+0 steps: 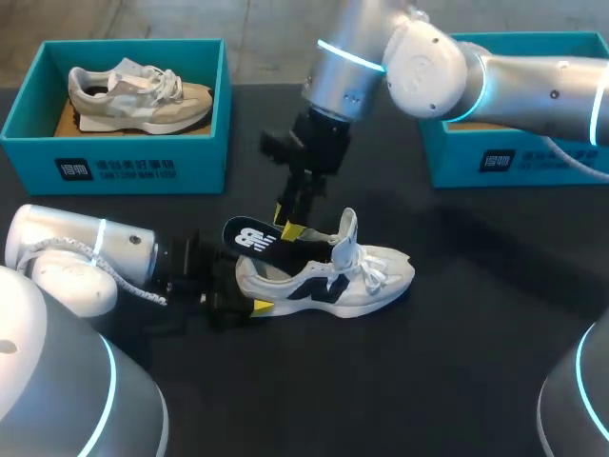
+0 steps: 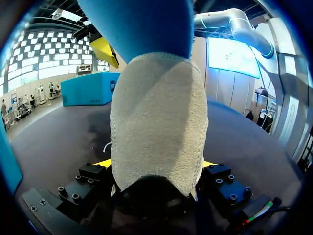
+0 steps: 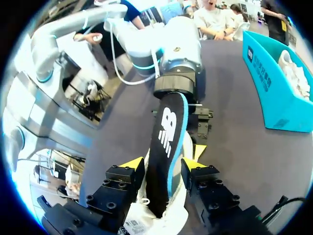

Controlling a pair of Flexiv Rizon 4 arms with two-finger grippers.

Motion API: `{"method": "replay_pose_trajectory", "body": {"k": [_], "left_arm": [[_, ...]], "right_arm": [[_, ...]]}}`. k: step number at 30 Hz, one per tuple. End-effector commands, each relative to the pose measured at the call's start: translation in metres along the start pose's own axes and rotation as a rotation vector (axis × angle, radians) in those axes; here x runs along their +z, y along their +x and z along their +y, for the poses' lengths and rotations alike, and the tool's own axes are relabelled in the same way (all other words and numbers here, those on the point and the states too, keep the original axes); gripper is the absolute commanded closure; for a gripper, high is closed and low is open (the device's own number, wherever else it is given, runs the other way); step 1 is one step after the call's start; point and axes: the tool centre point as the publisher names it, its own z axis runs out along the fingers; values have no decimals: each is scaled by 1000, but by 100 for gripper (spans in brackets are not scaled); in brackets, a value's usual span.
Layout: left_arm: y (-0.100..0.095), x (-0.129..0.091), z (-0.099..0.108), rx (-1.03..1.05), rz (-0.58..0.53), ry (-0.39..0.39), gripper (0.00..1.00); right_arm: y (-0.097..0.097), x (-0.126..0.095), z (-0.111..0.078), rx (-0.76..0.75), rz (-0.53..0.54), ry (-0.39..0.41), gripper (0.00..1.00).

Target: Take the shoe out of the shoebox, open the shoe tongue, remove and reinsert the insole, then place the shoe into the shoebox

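Lying on its sole on the dark table (image 1: 476, 381), head view: white shoe (image 1: 352, 281) with black side marking. Long axis runs across the table, toe toward my right side and heel toward my left. Tongue (image 1: 347, 228) stands upright above the laces.
- Left gripper (image 1: 238, 290) is at the shoe's heel and clamps it, one yellow tip showing against the heel's side.
- Right gripper (image 1: 290, 226) hangs over the shoe's heel half, fingers pointing down and part open around the insole (image 1: 255, 238).
- The insole is black with a white logo. Its front end is inside the shoe; its back end rises out past the heel collar.
- One teal shoebox (image 1: 114, 167) sits well beyond the heel end and holds a beige shoe (image 1: 138, 95). A second teal shoebox (image 1: 514, 162) sits well beyond the toe end.

Left wrist view:
- The shoe's pale heel (image 2: 156, 122) fills the space between the fingers of the left gripper (image 2: 156, 166).
- A yellow tip presses each side, so the grip is narrow, set by the heel's width.
- The blue underside of the insole (image 2: 142, 24) juts out above the heel.

Right wrist view:
- The insole (image 3: 168, 142) runs lengthwise away from the right gripper (image 3: 164, 164).
- Both yellow tips stand clear of its edges, one on either side.
- The shoe's white tongue (image 3: 146, 220) lies just under the fingers.
- The left arm (image 3: 178, 54) sits at the far end of the shoe.
- The shoebox with the beige shoe (image 3: 296, 73) stands well off to one side of the shoe.
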Motion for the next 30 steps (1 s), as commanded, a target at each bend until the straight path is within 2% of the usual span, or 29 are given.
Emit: {"method": "replay_pose_trajectory", "body": {"k": [1, 7, 22, 26, 29, 30], "left_arm": [[-1, 3, 4, 0, 0, -2, 100], [-1, 3, 4, 0, 0, -2, 100], [-1, 3, 4, 0, 0, -2, 100], [-1, 3, 4, 0, 0, -2, 100], [-1, 3, 4, 0, 0, -2, 100], [-1, 3, 4, 0, 0, -2, 100]], "right_arm": [[-2, 5, -4, 28, 15, -50, 51], [-4, 6, -4, 68, 33, -67, 51], [3, 27, 1, 106, 82, -105, 54], [7, 29, -1, 120, 83, -100, 62], [8, 30, -1, 120, 80, -105, 84], [7, 30, -1, 119, 79, -106, 97]]}}
